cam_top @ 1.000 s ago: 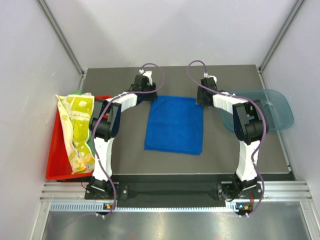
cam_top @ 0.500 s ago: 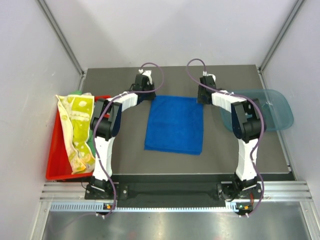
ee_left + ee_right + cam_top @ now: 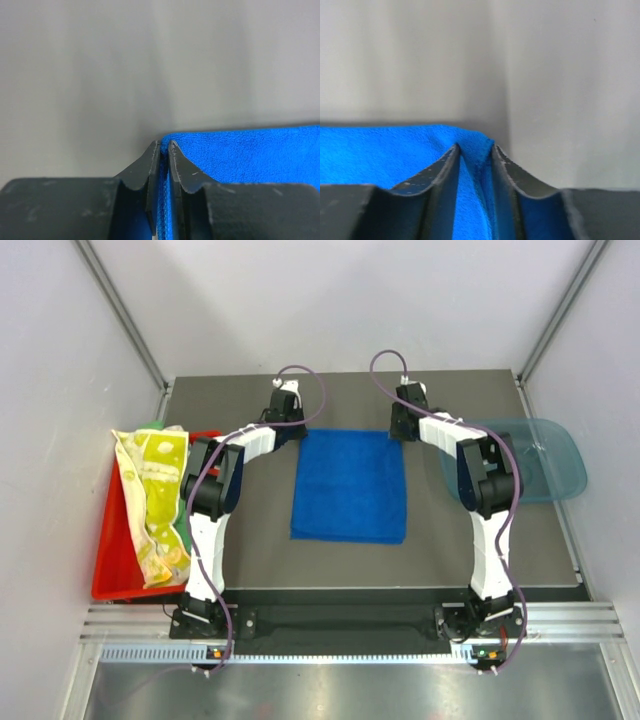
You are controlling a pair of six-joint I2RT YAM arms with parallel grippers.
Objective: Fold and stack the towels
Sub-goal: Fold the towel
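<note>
A royal blue towel (image 3: 350,486) lies spread flat in the middle of the dark table. My left gripper (image 3: 297,430) sits at its far left corner, and in the left wrist view the fingers (image 3: 156,165) are pinched on the blue towel's edge (image 3: 240,155). My right gripper (image 3: 397,430) sits at the far right corner; in the right wrist view the blue towel's corner (image 3: 475,142) bunches between the two fingers (image 3: 510,170). More towels, a pale yellow one with green print (image 3: 155,502) on top, lie heaped at the left.
A red tray (image 3: 110,570) at the table's left edge holds the heaped towels. A translucent blue bin (image 3: 545,455) stands at the right, close to the right arm. Grey walls enclose the table on three sides.
Both grippers have narrowed around the blue towel's far corners. The right gripper shifted slightly left and toward the back, and the towel's far edge straightened.
</note>
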